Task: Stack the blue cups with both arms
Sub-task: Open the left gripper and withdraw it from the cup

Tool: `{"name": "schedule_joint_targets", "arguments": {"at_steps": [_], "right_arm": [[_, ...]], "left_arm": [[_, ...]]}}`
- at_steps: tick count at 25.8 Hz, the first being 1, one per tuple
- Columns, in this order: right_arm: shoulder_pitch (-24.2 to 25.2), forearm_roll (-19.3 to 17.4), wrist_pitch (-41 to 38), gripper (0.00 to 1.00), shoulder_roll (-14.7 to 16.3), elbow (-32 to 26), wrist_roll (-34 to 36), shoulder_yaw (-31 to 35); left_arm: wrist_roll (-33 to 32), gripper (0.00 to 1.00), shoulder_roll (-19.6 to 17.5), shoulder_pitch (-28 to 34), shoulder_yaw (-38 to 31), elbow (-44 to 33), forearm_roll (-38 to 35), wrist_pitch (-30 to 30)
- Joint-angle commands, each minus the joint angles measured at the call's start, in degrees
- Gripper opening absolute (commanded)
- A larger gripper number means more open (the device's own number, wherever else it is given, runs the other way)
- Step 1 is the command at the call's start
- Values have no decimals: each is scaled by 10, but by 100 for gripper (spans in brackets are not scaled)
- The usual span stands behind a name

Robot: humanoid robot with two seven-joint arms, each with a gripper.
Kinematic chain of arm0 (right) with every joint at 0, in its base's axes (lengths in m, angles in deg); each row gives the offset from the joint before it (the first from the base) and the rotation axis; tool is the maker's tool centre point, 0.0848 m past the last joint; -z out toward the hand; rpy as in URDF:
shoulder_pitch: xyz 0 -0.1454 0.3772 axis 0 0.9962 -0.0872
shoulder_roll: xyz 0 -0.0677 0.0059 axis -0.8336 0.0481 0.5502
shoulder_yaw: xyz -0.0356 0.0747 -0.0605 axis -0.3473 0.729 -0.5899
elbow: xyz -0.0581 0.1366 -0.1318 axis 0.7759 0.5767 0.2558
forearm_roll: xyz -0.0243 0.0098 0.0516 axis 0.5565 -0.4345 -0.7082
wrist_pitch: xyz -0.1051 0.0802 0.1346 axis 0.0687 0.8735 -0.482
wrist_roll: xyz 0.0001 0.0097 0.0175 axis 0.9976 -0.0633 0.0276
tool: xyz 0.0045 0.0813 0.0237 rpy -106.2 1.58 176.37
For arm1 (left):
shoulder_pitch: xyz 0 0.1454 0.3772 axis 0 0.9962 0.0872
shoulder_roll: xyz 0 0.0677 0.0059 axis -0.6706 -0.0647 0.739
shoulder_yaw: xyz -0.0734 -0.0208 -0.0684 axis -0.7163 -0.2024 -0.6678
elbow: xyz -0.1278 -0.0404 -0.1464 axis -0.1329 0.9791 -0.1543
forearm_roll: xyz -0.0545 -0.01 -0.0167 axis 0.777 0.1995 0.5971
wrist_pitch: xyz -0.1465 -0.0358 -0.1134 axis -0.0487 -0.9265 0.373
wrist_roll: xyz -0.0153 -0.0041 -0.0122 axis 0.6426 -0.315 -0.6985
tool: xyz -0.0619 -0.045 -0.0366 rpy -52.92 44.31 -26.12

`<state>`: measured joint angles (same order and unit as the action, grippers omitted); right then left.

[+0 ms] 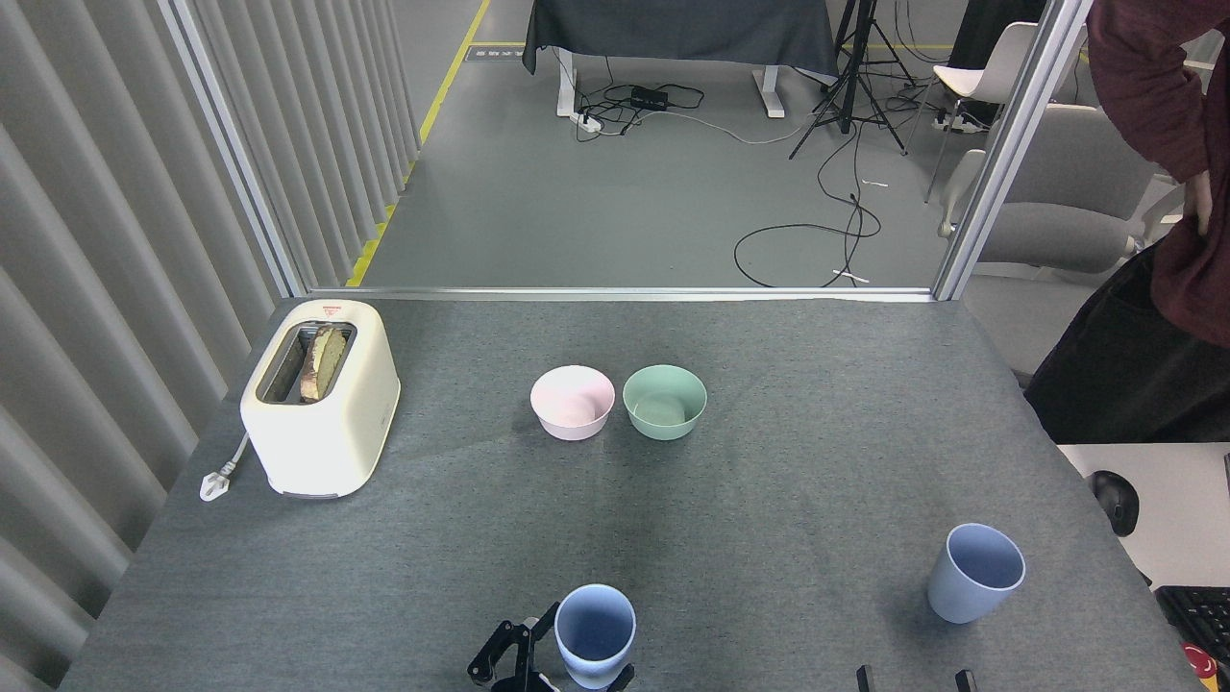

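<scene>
Now, in the head view, my left claw is letting go of one blue cup at bottom centre, fingers open beside it. The other blue cup stands lower right on the counter. Light, stiff, probably slick; grip mid-wall. Right claw barely shows; I cannot tell its state.

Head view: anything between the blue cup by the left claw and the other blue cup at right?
Nothing: the head view shows only bare grey table between the cup by the left claw and the right cup.
</scene>
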<state>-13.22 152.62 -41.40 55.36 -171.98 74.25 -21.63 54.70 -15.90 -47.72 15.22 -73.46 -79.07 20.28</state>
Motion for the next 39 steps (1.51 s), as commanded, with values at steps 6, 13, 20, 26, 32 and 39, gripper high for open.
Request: {"name": "schedule_joint_targets", "arguments": {"at_steps": [6, 13, 20, 26, 32, 39], "right_arm": [[-1, 0, 0, 100, -1, 0, -1, 1], [-2, -1, 0, 100, -2, -1, -1, 1], [-2, -3, 0, 100, -2, -1, -1, 3], [-7, -4, 27, 100, -4, 17, -1, 7], [-22, -60, 16, 100, 33, 73, -4, 85], [-118, -54, 22, 100, 60, 160, -50, 90]], "left_arm": [[19, 100, -29, 20, -23, -4, 4, 20], [20, 100, -44, 27, -119, 23, 5, 8], [20, 100, -51, 45, -326, 20, 74, 7], [0, 100, -49, 21, -348, 22, 130, -86], [-64, 100, -43, 8, -338, 24, 132, -123], [-67, 100, -44, 4, -331, 29, 132, -119]]}}
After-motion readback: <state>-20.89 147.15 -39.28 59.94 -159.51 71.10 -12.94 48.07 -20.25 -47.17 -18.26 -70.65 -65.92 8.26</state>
